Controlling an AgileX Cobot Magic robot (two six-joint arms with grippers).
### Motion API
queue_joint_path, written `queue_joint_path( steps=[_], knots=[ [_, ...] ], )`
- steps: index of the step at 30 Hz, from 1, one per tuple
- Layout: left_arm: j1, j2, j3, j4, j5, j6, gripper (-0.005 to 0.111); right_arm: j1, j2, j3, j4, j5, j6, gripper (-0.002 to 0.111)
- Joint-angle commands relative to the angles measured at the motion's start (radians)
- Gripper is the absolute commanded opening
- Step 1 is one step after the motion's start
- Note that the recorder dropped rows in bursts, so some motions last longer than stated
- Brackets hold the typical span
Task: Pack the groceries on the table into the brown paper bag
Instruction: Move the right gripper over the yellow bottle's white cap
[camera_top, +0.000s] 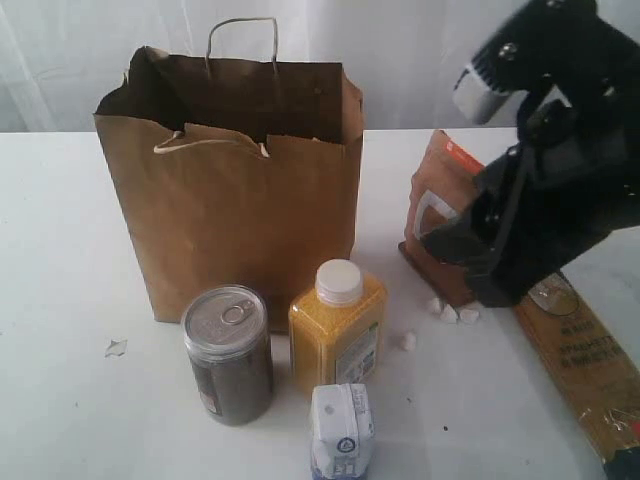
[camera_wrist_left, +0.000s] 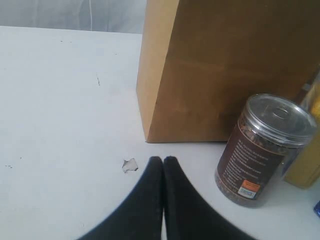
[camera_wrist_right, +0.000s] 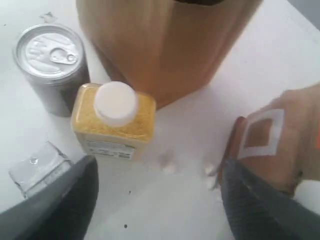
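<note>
The brown paper bag (camera_top: 240, 200) stands open on the table (camera_top: 60, 300). In front of it are a pull-tab can (camera_top: 228, 355), a yellow bottle with a white cap (camera_top: 338, 330) and a small white carton (camera_top: 342, 430). A brown pouch with a white square (camera_top: 432, 185) stands to the right, and a spaghetti pack (camera_top: 585, 365) lies to its right. My right gripper (camera_wrist_right: 159, 167) hovers open between the bottle (camera_wrist_right: 114, 120) and the pouch (camera_wrist_right: 270, 145), one finger close beside the pouch and nothing between the jaws. My left gripper (camera_wrist_left: 163, 161) is shut and empty, well above the table near the can (camera_wrist_left: 265, 150).
Small white crumbs (camera_top: 455, 312) lie by the pouch's base, and one more (camera_top: 408, 340) lies near the bottle. A torn paper scrap (camera_top: 116, 348) lies left of the can. A round clear window (camera_top: 553, 295) shows on the spaghetti pack. A white curtain hangs behind the table.
</note>
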Motion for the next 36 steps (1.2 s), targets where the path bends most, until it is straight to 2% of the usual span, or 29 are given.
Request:
queue_joint_path(
  steps=[1, 8, 14, 19, 21, 27, 36],
  knots=[
    [0.0, -0.005, 0.004, -0.007, -0.003, 0.0, 0.0, 0.052, 0.104, -0.047, 0.035, 0.009, -0.039, 0.072],
    [0.0, -0.005, 0.004, -0.007, -0.003, 0.0, 0.0, 0.091, 0.275, -0.119, 0.059, 0.009, -0.014, 0.074],
    [0.0, -0.005, 0.004, -0.007, -0.005, 0.0, 0.0, 0.091, 0.322, -0.175, 0.061, -0.017, 0.429, 0.073],
    [0.0, -0.005, 0.004, -0.007, -0.005, 0.0, 0.0, 0.091, 0.334, -0.16, 0.039, -0.004, 0.586, 0.073],
    [0.0, -0.005, 0.004, -0.007, -0.005, 0.0, 0.0, 0.091, 0.334, -0.135, -0.005, -0.008, 0.659, 0.073],
    [0.0, -0.005, 0.004, -0.007, -0.005, 0.0, 0.0, 0.134, 0.334, -0.08, -0.167, -0.012, 1.075, 0.073],
    [0.0, -0.005, 0.004, -0.007, -0.005, 0.0, 0.0, 0.227, 0.343, -0.069, -0.244, -0.166, 1.306, 0.073]
  ],
)
